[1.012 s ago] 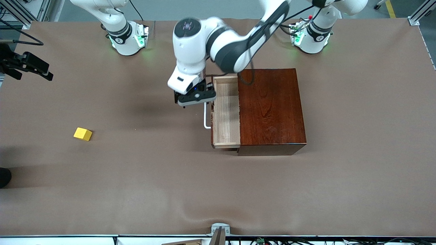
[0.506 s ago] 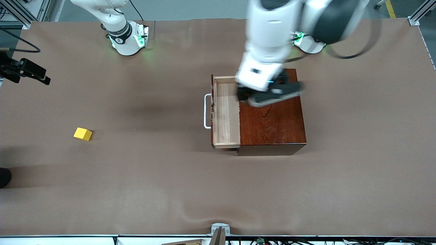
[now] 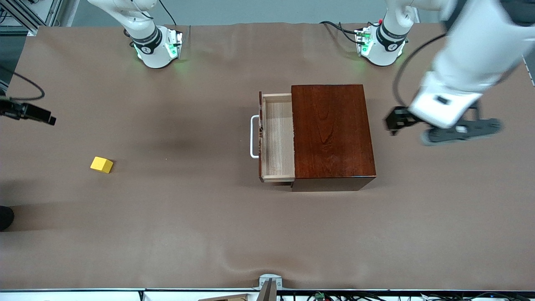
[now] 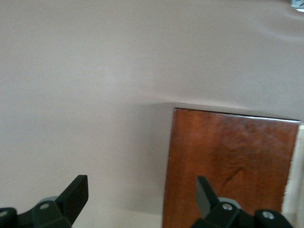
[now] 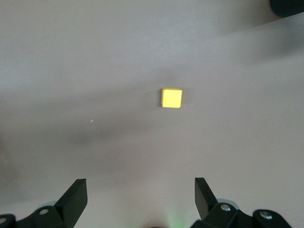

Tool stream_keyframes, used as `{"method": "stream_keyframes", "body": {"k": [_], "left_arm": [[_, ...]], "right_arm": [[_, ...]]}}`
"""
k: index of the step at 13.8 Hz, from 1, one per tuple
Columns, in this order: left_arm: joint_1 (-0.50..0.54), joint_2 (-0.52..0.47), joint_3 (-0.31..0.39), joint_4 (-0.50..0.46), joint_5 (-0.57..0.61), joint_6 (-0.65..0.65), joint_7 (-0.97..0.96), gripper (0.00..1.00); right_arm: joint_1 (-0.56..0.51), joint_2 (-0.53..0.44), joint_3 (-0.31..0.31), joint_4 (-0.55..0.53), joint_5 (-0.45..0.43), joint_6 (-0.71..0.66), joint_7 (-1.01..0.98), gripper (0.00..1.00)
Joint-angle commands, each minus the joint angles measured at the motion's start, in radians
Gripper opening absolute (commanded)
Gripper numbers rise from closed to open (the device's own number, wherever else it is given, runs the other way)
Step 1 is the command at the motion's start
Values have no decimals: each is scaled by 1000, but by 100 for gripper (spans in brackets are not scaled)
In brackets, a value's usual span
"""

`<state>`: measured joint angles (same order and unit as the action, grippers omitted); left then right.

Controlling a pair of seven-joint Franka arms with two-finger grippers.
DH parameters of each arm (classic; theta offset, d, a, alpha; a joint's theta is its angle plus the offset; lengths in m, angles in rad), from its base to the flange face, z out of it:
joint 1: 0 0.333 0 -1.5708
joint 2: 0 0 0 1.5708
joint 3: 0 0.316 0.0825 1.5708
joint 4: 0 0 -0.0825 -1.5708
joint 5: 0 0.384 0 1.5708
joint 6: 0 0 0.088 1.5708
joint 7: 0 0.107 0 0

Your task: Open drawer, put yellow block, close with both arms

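Observation:
The drawer (image 3: 276,138) stands pulled out of the mahogany box (image 3: 332,133), its pale tray bare and its white handle (image 3: 253,137) free. The yellow block (image 3: 101,164) lies on the table toward the right arm's end; the right wrist view shows the yellow block (image 5: 171,98) ahead of the open fingers. My right gripper (image 3: 27,112) hangs open and holds nothing at that end's table edge, its midpoint showing as right gripper (image 5: 141,192). My left gripper (image 3: 459,128) is open over the table beside the box, toward the left arm's end, seen as left gripper (image 4: 141,192).
Brown paper covers the table (image 3: 188,234). The two arm bases (image 3: 156,48) (image 3: 382,46) stand along the edge farthest from the front camera. A metal bracket (image 3: 269,282) sits at the nearest edge.
The left arm has swung from the drawer handle, across the box top, out to the left arm's end. The right gripper has drifted slightly along the table edge. The drawer stays open.

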<state>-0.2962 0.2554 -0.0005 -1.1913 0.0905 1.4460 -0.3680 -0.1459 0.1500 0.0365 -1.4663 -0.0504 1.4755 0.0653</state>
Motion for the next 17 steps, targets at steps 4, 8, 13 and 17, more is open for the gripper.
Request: {"method": "stream_keyframes", "body": {"k": [4, 8, 13, 17], "left_arm": [[144, -119, -16, -146, -25, 2, 127, 100], [204, -125, -15, -146, -26, 1, 204, 100], [247, -128, -16, -140, -20, -6, 244, 100], [255, -169, -15, -157, -29, -35, 279, 100]], "right_arm": [[-41, 137, 13, 4, -32, 83, 8, 100], [-43, 212, 14, -2, -23, 111, 8, 100], [-89, 234, 14, -159, -23, 281, 10, 100], [-103, 241, 13, -291, -23, 457, 10, 100]]}}
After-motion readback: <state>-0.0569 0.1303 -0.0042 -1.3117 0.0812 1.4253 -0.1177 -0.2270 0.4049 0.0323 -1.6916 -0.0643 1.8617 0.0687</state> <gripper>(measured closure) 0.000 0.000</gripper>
